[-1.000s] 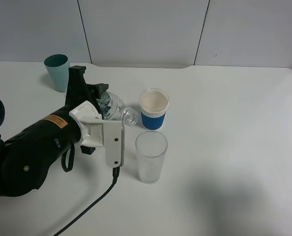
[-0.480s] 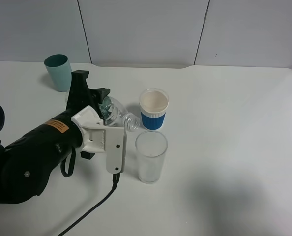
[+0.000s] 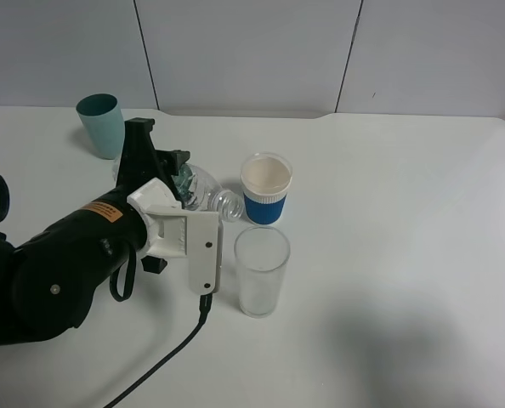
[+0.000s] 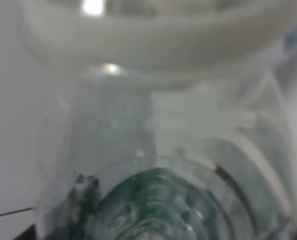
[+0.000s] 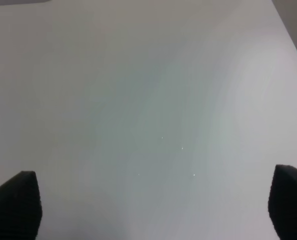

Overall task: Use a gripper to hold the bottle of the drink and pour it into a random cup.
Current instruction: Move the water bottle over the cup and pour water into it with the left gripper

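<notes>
My left gripper (image 3: 161,170), a bulky black device with a white jaw piece and an orange label, is shut on the clear bottle (image 3: 195,185) with the dark green label. It holds the bottle tilted, with the open neck (image 3: 227,204) pointing right, just left of the paper cup and behind the glass's rim. The tall clear glass (image 3: 261,272) stands upright in front of the paper cup. In the left wrist view the bottle (image 4: 158,200) fills the picture, blurred. My right gripper (image 5: 151,207) is open over bare table and is out of the high view.
A white paper cup with a blue sleeve (image 3: 266,189) stands right behind the glass. A teal tumbler (image 3: 100,125) stands at the back left. A black cable (image 3: 163,361) trails from the gripper to the table's front edge. A white wall backs the table.
My left gripper has shifted slightly right, toward the glass, with the bottle in it. The bottle neck dipped, then rose a little. The cups have not moved.
</notes>
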Robot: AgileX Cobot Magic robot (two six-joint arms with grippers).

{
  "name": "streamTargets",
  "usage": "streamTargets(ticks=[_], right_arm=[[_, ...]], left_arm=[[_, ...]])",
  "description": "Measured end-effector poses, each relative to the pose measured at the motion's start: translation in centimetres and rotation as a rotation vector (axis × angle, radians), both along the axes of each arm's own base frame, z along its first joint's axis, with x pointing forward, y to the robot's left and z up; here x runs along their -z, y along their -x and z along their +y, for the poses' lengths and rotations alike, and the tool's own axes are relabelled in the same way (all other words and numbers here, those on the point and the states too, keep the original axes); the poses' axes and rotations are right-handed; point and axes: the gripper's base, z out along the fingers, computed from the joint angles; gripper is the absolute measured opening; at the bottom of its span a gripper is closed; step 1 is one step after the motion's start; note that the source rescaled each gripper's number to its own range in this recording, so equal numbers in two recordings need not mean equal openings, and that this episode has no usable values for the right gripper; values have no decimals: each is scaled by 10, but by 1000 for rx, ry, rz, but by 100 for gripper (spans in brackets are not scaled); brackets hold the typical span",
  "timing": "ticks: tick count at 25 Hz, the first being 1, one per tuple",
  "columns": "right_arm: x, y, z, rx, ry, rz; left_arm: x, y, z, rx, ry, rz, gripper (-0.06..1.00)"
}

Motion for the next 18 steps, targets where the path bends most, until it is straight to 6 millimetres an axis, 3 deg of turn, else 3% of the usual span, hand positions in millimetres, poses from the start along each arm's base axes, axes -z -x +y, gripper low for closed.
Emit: streamTargets(ticks=[18], right_arm=[[0,0,0,0,0,0]], left_arm=[[-1,5,-11,19,-31,0,2]])
